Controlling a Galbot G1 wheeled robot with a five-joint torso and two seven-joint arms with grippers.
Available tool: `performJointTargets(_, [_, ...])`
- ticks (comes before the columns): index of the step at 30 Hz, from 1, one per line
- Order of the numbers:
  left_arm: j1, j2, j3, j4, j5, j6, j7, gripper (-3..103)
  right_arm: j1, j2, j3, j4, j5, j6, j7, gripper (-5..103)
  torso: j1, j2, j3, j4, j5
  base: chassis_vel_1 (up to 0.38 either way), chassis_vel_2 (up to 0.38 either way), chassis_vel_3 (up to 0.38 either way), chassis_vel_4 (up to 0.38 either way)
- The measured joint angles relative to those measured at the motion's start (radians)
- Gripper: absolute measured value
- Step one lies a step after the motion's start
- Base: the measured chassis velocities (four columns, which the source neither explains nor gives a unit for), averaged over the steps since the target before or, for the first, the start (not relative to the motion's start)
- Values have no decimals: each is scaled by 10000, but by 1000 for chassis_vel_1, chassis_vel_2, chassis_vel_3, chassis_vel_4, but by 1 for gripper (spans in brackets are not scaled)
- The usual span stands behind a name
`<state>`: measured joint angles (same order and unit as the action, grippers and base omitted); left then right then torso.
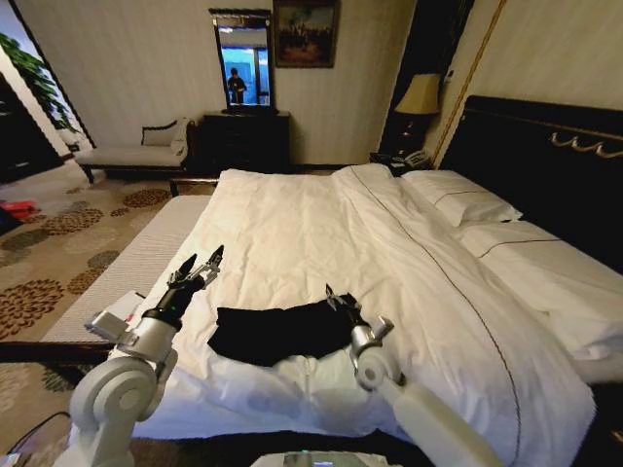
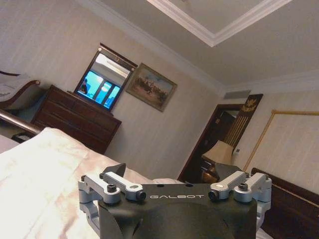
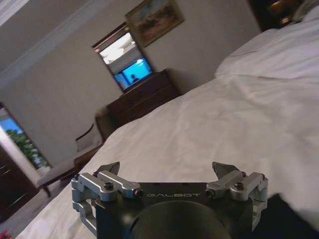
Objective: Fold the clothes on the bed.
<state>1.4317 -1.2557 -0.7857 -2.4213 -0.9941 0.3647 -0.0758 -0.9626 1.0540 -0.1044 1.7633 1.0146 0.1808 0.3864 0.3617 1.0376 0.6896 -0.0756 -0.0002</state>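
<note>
- Black cotton: the T-shirt (image 1: 282, 331) lies in a rumpled, roughly oblong heap at lower centre of the head view, resting on the white duvet near the foot of the bed (image 1: 321, 233). No lettering can be made out on it.
- The bed fills the middle and right of the head view; its white pillows (image 1: 462, 199) sit at upper right against the dark headboard (image 1: 545, 161) with gold trim.
- Left gripper (image 1: 200, 263): at lower left of the head view, raised above the duvet, up and to the left of the T-shirt and not touching it. Its two fingers are spread apart with nothing between them. In the left wrist view the same gripper (image 2: 174, 172) points over the bed toward the far wall.
- Right gripper (image 1: 339, 299): at lower centre of the head view, at the right end of the T-shirt, its tips over the dark cloth. Whether it actually touches the fabric cannot be told. In the right wrist view the gripper (image 3: 167, 167) shows its fingers parted, with bare white duvet between them; a patch of the black T-shirt (image 3: 286, 219) sits at the lower right corner of that view.
- Background, upper left of the head view: a dark dresser (image 1: 243, 136) with a mirror (image 1: 243, 63) above it, and a pale chaise bench (image 1: 136, 151) beside it.
</note>
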Motion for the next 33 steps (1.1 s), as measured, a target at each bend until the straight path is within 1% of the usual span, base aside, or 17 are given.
performJointTargets(2, [51,-40,-72,-14,-18,0,-14,100,487,361,-412,-544,0,41,-206,100,0,-1,1,0,0,0,0,0,0])
performJointTargets(3, [51,-40,-72,-14,-18,0,-14,100,487,361,-412,-544,0,41,-206,100,0,-1,1,0,0,0,0,0,0])
performJointTargets(4, [76,-61,-111,-26,-34,0,-20,100,708,612,-572,-830,-1,50,-268,100,1,-1,1,1,3,0,0,0,0])
performJointTargets(5, [122,-103,-185,-44,-60,0,-36,100,1040,1154,-821,-1258,-13,71,-331,100,0,0,1,3,1,0,0,0,0])
performJointTargets(6, [143,-127,-229,-50,-68,4,-54,100,1197,1466,-949,-1488,-41,86,-375,100,0,-1,1,6,3,0,0,0,0])
performJointTargets(7, [155,-138,-261,-58,-73,11,-70,100,1295,1660,-1026,-1642,-70,99,-406,100,0,0,1,6,1,0,0,0,0])
performJointTargets(8, [155,-138,-261,-58,-73,11,-70,100,1295,1660,-1026,-1642,-70,99,-406,100,0,0,1,6,1,0,0,0,0])
performJointTargets(10, [178,-151,-328,-101,-93,24,-101,100,1529,2100,-1228,-2110,-190,140,-554,100,0,0,0,5,-1,0,0,0,0])
performJointTargets(11, [194,-150,-378,-142,-131,32,-110,100,1630,2286,-1294,-2376,-262,173,-657,100,0,0,1,0,-1,0,0,0,0])
performJointTargets(17, [299,-55,-609,-270,-273,45,-139,100,1871,2691,-1328,-3253,-431,250,-890,100,0,-1,1,-1,1,0,0,0,0])
performJointTargets(23, [299,-119,-619,-273,-296,52,-156,100,1769,2800,-1317,-3369,-495,255,-955,100,0,0,0,0,0,0,0,0,0])
performJointTargets(29, [333,-408,-426,-275,-153,67,-156,100,1338,3113,-1236,-3561,-838,371,-1103,100,1,-1,0,0,1,0,0,0,0])
performJointTargets(33, [374,-403,-436,-300,-141,68,-155,100,1083,3161,-1207,-3491,-938,424,-1134,100,0,0,-1,2,1,0,0,0,0])
